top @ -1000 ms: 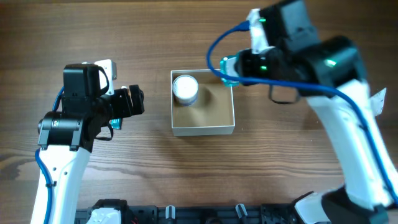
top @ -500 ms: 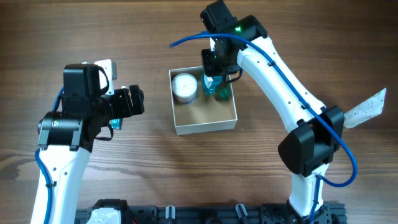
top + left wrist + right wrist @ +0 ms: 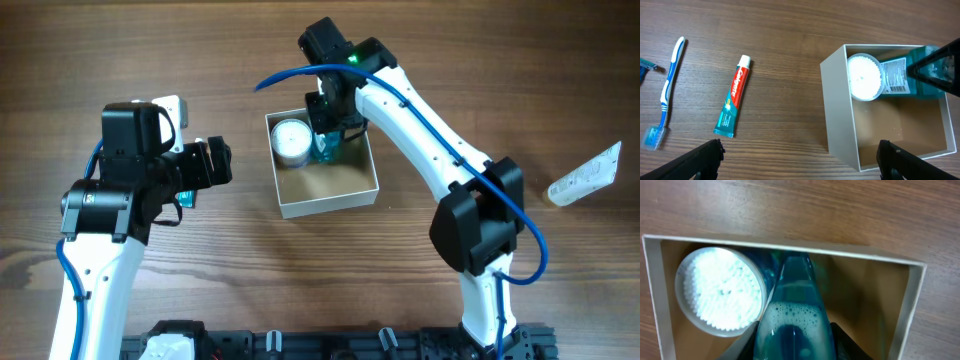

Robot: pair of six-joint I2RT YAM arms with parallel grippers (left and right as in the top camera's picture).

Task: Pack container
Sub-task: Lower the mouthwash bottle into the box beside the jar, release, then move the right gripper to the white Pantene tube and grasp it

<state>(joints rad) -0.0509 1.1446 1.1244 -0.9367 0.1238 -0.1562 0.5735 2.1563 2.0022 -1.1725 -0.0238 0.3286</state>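
The container (image 3: 325,204) is a square white-walled box with a brown inside, at the table's middle; it shows in the left wrist view (image 3: 837,107) and right wrist view (image 3: 917,295). A round white jar (image 3: 292,141) stands in its back left corner. My right gripper (image 3: 328,128) is shut on a blue-green bottle (image 3: 792,315) and holds it inside the container beside the jar (image 3: 720,287). The bottle (image 3: 912,75) touches the jar (image 3: 864,77). My left gripper (image 3: 215,162) is open and empty, left of the container.
A toothpaste tube (image 3: 732,96) and a blue and white toothbrush (image 3: 666,92) lie on the wood left of the container. A white packet (image 3: 585,176) lies at the table's right edge.
My right gripper moved left and down into the container with the bottle, up against the jar. The container shifted slightly left. The left arm has not moved.
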